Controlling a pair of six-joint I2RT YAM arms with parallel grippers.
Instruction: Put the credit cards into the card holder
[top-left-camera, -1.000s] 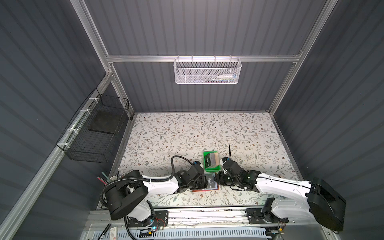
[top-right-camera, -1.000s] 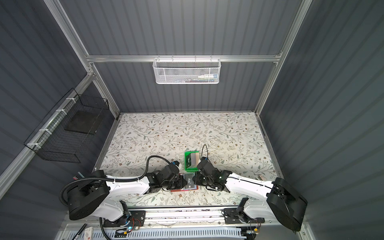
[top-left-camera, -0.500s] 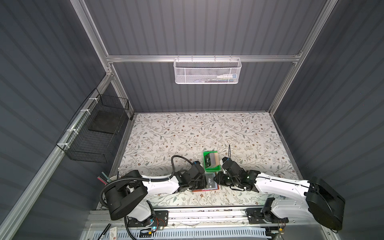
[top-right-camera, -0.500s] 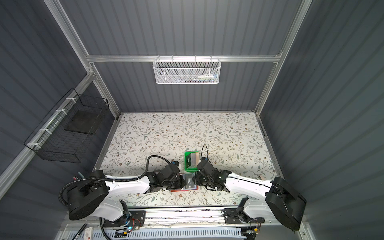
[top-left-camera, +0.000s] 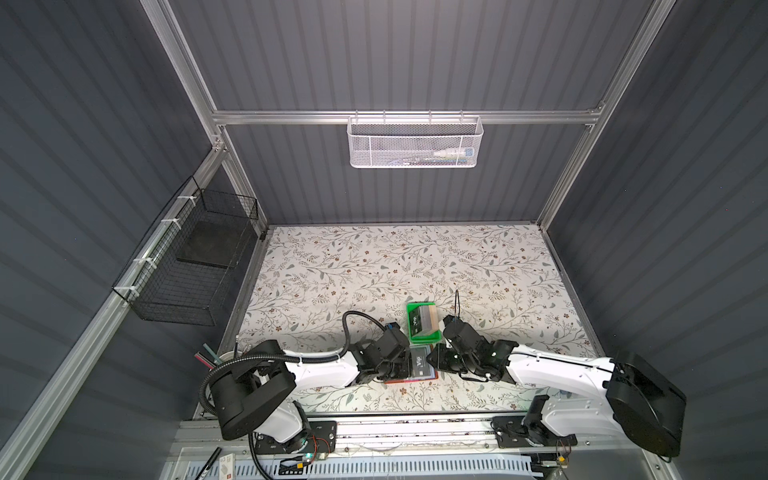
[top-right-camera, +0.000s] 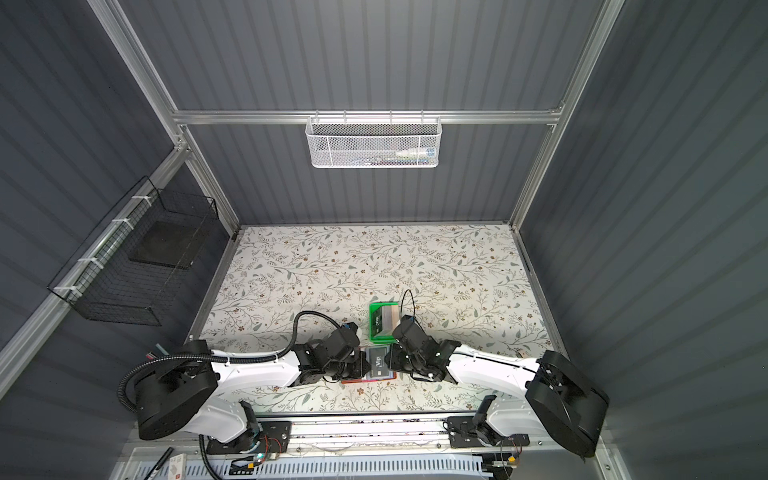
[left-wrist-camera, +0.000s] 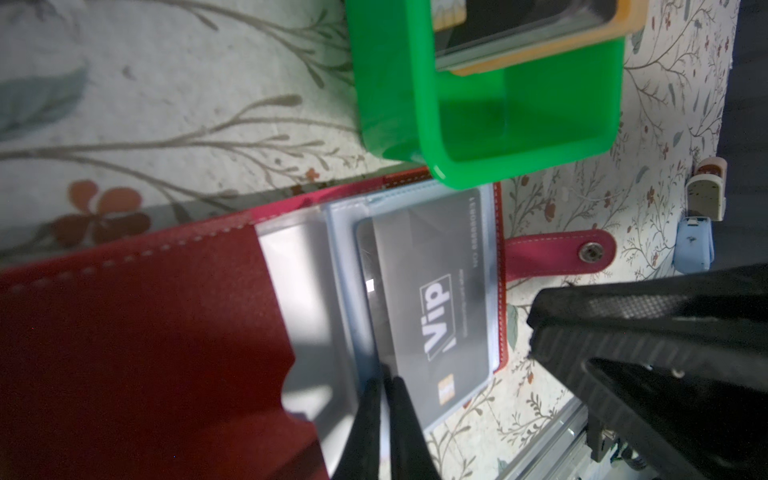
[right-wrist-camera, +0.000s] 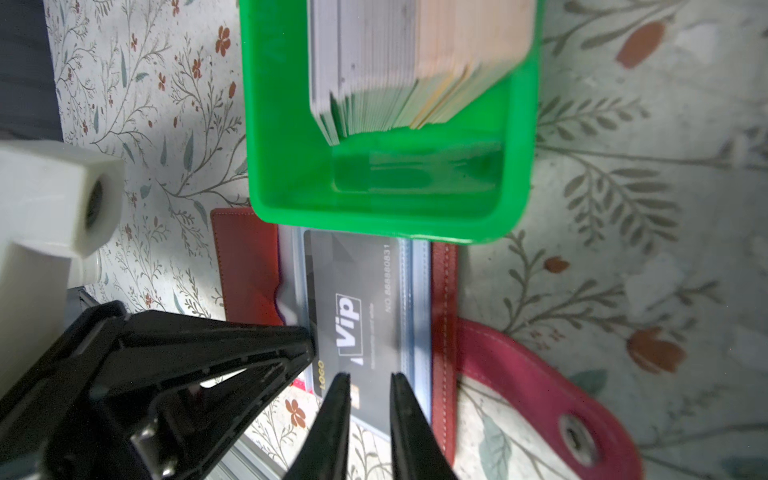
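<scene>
Red holder (right-wrist-camera: 444, 291), table's (top-left-camera: 374, 266) front edge, beside tray (right-wrist-camera: 282, 145) | Vip card (right-wrist-camera: 353, 291) in its sleeve (left-wrist-camera: 307, 291) | left gripper (left-wrist-camera: 386, 376) together at sleeve edge | right gripper (right-wrist-camera: 370, 379) apart over card | risk: withdrawing jaws may drag card out

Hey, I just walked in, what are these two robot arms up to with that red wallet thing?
Two robot arms are filling the red card holder, open on the table. A black Vip card sits in a clear sleeve, seemingly most of the way in. The right gripper is at the card's end, jaws slightly apart; the left gripper is shut at the sleeve's edge. More credit cards stand stacked in the green tray behind.
</scene>
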